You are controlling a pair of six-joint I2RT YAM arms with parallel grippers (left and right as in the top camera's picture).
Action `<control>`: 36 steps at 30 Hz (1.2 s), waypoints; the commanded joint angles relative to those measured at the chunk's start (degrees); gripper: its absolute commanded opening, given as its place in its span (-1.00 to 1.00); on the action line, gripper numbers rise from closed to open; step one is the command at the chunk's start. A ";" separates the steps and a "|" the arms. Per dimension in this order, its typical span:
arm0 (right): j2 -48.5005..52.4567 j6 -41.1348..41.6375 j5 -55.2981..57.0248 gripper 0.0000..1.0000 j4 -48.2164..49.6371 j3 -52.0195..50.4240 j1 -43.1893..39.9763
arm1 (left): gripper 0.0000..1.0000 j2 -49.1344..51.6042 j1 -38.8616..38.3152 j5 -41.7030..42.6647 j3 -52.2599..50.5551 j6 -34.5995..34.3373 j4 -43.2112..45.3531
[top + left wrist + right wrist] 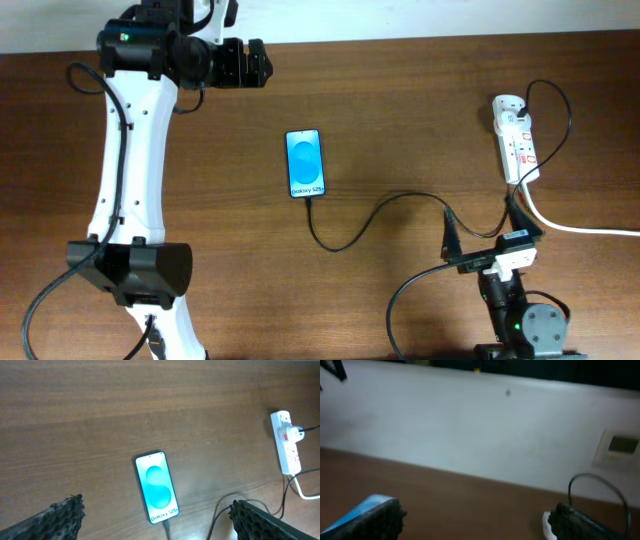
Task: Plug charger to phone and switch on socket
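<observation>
The left gripper hangs released near the table's back edge. Its two black, knobbly fingers are spread wide and hold nothing. The right gripper is also released and empty, with its dark tapered fingers splayed just short of the socket.

The phone, a slim round-cornered slab with a glossy blue-and-white screen, lies flat at mid-table. The charger, a thin black cable, meets the phone's bottom edge. From there it curls across the grained brown wooden table and past the right fingers, then arcs to the socket's far end.

The socket is a narrow white plastic strip with red-marked switches, lying at the table's right side. A thick white cord trails off from it to the right.
</observation>
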 commanded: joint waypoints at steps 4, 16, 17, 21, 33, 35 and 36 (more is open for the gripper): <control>-2.23 -0.13 0.02 0.97 -13.46 -0.83 0.42 | 0.99 0.37 -0.02 0.11 0.07 0.72 -0.15; -1.95 -0.15 -0.31 0.97 -13.42 -0.83 0.42 | 0.99 0.39 -0.02 0.11 0.07 0.72 -0.15; -1.95 -0.15 -0.31 0.97 -13.42 -0.83 0.42 | 0.99 0.39 -0.02 0.11 0.07 0.72 -0.15; -1.95 -0.15 -0.31 0.97 -13.44 -0.83 0.42 | 0.99 0.33 -0.13 -3.56 0.07 0.72 -1.20; -1.95 -0.15 -0.31 0.97 -13.44 -0.83 0.42 | 0.99 -49.29 0.02 -6.49 -74.12 15.08 52.00; -1.95 -0.15 -0.31 0.97 -13.42 -0.83 0.42 | 0.99 -59.36 0.02 -8.41 -87.95 15.82 62.18; -1.95 -0.15 -0.31 0.97 -13.44 -0.83 0.42 | 0.99 -64.89 0.02 -9.97 -95.08 15.80 66.75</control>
